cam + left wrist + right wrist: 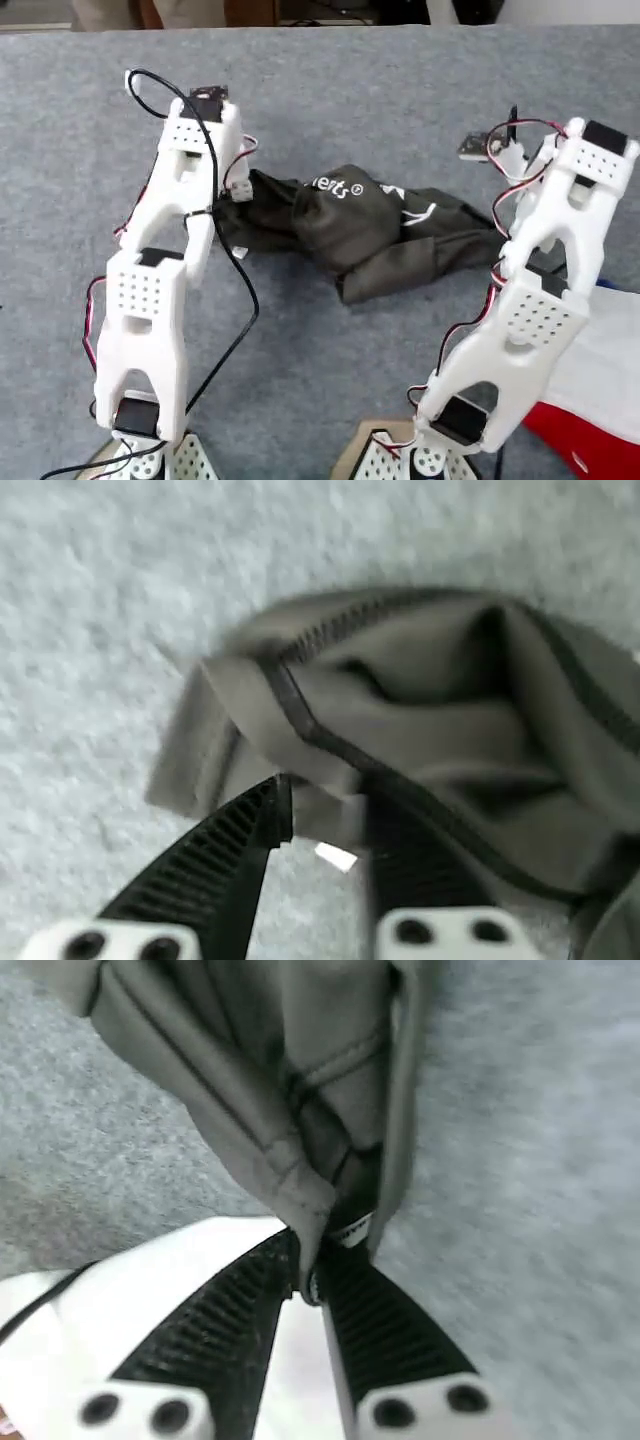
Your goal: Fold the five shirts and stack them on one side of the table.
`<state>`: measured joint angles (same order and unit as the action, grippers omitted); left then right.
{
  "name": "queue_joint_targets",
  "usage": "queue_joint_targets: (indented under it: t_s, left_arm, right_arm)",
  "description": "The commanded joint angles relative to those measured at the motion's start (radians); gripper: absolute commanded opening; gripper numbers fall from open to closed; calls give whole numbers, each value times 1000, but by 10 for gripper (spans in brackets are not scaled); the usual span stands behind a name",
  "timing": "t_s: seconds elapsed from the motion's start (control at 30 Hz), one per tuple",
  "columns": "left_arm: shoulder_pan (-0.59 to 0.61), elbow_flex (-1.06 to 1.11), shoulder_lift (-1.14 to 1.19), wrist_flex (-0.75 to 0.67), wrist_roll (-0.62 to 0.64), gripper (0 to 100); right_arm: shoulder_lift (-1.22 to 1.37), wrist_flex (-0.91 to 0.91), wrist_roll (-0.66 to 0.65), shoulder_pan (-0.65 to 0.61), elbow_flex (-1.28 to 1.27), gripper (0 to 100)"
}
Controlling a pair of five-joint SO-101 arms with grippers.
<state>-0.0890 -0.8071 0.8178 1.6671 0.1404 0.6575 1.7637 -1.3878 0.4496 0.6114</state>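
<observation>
A dark olive shirt lies crumpled in the middle of the grey table, with white print on its top. My left gripper is at the shirt's left end, open by a narrow gap, with a fold of the hemmed edge between its fingers. At the right end, my right gripper is shut on a bunched seam of the same shirt. From above, the right arm covers that grip.
A white shirt and a red one lie at the table's near right corner, partly under the right arm. Bare grey felt stretches behind the dark shirt and in front of it between the two arm bases.
</observation>
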Motion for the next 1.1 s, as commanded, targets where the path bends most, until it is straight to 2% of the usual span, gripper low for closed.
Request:
queue_joint_targets:
  t_s: [0.0,0.13,0.23,0.37,0.47,0.57,0.77,0.97,1.07]
  left_arm:
    - [58,-210,8,72,-28,16]
    - [126,-322,-7,92,-129,19]
    - [155,-350,-74,92,-193,19]
    - [152,-342,-194,92,-215,19]
    - [104,-290,-268,92,-207,21]
    - [37,-227,-309,92,-166,35]
    - [-92,-140,-285,71,-21,213]
    - [-216,-149,-170,-49,140,221]
    - [-287,-149,-124,-60,198,222]
  right_arm:
    - [-120,18,-9,-16,88,5]
    - [-180,18,-9,-30,140,5]
    - [-236,12,55,-56,193,17]
    - [-298,14,83,-88,302,113]
    - [-328,14,83,-110,363,169]
    - [-332,14,83,-116,415,171]
    - [-338,17,87,-110,458,171]
    - [-335,17,103,-122,406,171]
    - [-331,15,114,-127,375,171]
